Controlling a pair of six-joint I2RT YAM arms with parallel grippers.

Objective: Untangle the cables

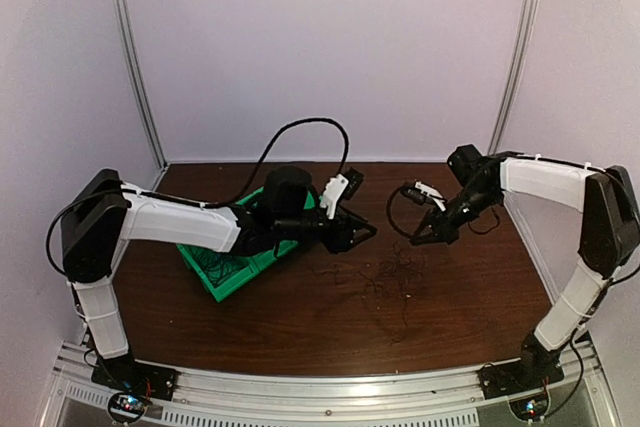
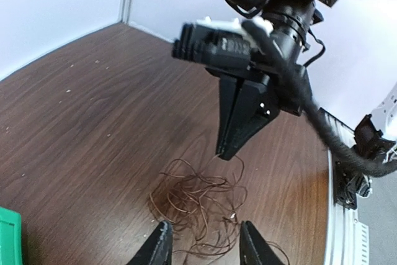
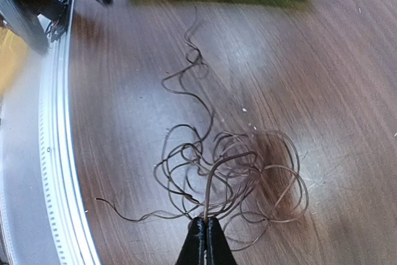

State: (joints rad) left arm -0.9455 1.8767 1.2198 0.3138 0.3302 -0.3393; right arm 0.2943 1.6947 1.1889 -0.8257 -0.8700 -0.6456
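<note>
One loose wad, that's the cables (image 3: 229,172) rn: hair-thin brownish wire lying flat on the table (image 1: 300,332), off to the right of the bin (image 1: 222,282) and not touching it. A stray end snakes back toward the bin.

My right gripper (image 3: 205,235) is at the edge of the wad away from the bin, pointing down. Jaws are fully together w/ one strand pinched at the very tips; in the wrist view a loop runs straight up into them. Afaict that's the idea: take a single strand at the rim so it can be drawn out w/o dragging the whole clump.

My left gripper (image 2: 205,246) hangs over the bin-side edge of the wad, jaws roughly half apart. Nothing's between them, and it's not touching any wire as far as I can see. Prob it's parked there to pin or catch the rest when the right one pulls.

Risk imo: the wire's so thin it could slip out of the tips. Or the loops are knotted enough that the whole wad lifts as one lump instead of feeding out.
</note>
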